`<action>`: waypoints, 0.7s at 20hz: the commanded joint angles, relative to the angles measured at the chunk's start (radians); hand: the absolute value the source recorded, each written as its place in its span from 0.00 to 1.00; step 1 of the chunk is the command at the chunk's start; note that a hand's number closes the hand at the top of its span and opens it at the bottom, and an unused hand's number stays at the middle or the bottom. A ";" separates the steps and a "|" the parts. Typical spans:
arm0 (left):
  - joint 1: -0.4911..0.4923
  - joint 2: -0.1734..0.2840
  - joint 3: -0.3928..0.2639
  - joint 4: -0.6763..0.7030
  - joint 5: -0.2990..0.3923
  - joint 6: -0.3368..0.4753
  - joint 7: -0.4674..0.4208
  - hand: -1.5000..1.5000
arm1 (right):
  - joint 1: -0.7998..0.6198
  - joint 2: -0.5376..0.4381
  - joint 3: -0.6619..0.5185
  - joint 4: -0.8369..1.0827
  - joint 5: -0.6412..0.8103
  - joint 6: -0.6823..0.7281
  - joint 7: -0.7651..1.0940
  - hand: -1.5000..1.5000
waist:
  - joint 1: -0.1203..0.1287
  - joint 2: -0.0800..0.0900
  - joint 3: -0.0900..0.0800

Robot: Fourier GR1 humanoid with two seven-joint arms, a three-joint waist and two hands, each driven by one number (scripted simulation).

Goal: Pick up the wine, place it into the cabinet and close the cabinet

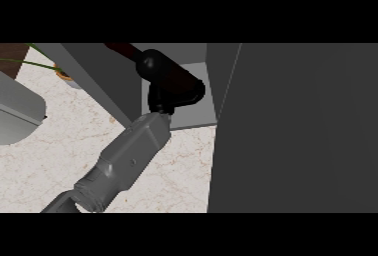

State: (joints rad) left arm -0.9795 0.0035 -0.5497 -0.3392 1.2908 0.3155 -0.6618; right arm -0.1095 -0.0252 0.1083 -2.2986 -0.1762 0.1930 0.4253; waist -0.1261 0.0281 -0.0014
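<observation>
Wine tilted up-left, robot hand gripping

My hand holds the wine inside the cabinet, left of its door; a plant and an appliance sit on the counter farther left of the cabinet.

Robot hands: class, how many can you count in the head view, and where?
1. One robot hand shows at upper centre, curled round the dark wine bottle inside the open cabinet. The other may be hidden outside the view.
</observation>
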 commanded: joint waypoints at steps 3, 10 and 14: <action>-0.008 -0.003 -0.027 -0.028 0.079 0.031 -0.014 1.00 | -0.014 0.022 0.042 -0.018 0.027 -0.021 0.013 0.00 | -0.014 0.005 -0.001; 0.003 -0.004 -0.049 -0.048 0.178 0.074 -0.070 0.00 | 0.002 0.002 -0.003 0.008 0.004 -0.001 -0.016 0.00 | -0.011 0.005 0.000; 0.015 -0.004 -0.080 -0.053 0.214 0.094 -0.104 0.00 | 0.018 0.011 0.035 -0.014 0.038 -0.013 -0.001 0.00 | -0.012 0.002 0.000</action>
State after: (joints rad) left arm -0.9726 0.0001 -0.6085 -0.3909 1.4675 0.3928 -0.7446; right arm -0.1121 -0.0129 0.1343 -2.3009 -0.1520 0.1799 0.4260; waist -0.1380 0.0320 -0.0017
